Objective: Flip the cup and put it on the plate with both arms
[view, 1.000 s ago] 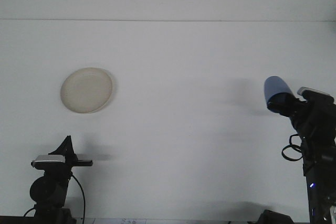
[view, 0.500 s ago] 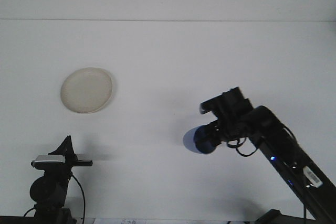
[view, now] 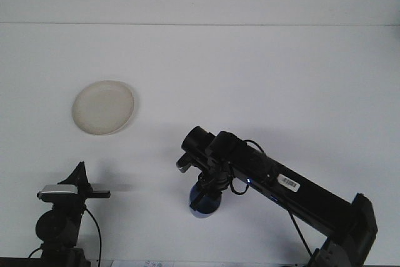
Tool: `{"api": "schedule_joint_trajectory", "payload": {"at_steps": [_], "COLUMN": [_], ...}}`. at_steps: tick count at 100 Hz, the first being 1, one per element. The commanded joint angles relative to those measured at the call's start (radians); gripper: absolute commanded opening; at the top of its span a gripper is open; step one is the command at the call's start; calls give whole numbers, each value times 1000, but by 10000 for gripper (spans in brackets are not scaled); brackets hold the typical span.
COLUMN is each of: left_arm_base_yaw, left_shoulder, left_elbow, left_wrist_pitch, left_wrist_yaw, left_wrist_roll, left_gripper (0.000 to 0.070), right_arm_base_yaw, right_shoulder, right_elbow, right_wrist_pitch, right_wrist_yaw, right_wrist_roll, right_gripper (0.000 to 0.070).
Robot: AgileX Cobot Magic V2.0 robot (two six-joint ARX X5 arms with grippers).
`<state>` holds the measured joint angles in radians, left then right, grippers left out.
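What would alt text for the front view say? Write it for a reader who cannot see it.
The right arm stretches across a white table, its right gripper holding a blue cup low near the table's middle. An empty cream plate sits far left; the left gripper waits at lower left.

A matt white table (view: pixel 250 79) lies smooth and bare of texture. On it, far left, a cream plate (view: pixel 103 107) has a dull, faintly speckled finish, like unglazed ceramic or plastic. Near the centre, the blue cup (view: pixel 205 203) looks like smooth plastic with a slight sheen. The right arm (view: pixel 294 189) above it is black, mostly matt, with a white paper-like label. The left arm (view: pixel 61 214), near left, is matt black with a silvery metal-looking bar.
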<state>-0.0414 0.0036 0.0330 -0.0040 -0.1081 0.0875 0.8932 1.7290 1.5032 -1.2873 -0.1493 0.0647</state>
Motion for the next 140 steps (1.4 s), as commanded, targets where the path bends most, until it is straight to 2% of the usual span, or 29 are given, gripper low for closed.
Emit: {"api": "schedule_joint_trajectory", "payload": {"at_steps": [1, 27, 31, 42, 47, 70, 84, 91, 115, 127, 140], "left_arm_base_yaw": [1, 1, 1, 1, 1, 1, 1, 1, 1, 1, 1], "left_shoulder": [-1, -1, -1, -1, -1, -1, -1, -1, -1, -1, -1], "left_elbow": [-19, -19, -19, -19, -19, -19, -19, -19, -19, -19, -19], "left_wrist_pitch": [11, 11, 11, 11, 11, 11, 11, 11, 11, 11, 11], "left_wrist_yaw": [-4, -4, -4, -4, -4, -4, -4, -4, -4, -4, -4], "left_wrist_roll": [1, 1, 1, 1, 1, 1, 1, 1, 1, 1, 1], "left_gripper": [12, 12, 12, 13, 12, 12, 13, 12, 12, 12, 12], "right_arm_base_yaw": [21, 40, 42, 43, 43, 36, 15, 3, -13, -11, -10], "right_shoulder": [36, 68, 68, 68, 68, 51, -33, -105, -467, -695, -963], "right_elbow": [23, 23, 23, 23, 23, 55, 108, 127, 70, -80, -343], "right_wrist_pitch": [-4, 7, 11, 16, 17, 14, 5, 16, 184, 345, 542], "right_wrist_yaw": [4, 4, 4, -2, -7, -5, 7, 54, 299, 362, 386], "right_wrist_roll": [-21, -38, -38, -39, -41, -66, -69, -68, -68, -64, -66], "right_gripper": [0, 16, 62, 300, 373, 398, 483, 490, 489, 489, 489]}}
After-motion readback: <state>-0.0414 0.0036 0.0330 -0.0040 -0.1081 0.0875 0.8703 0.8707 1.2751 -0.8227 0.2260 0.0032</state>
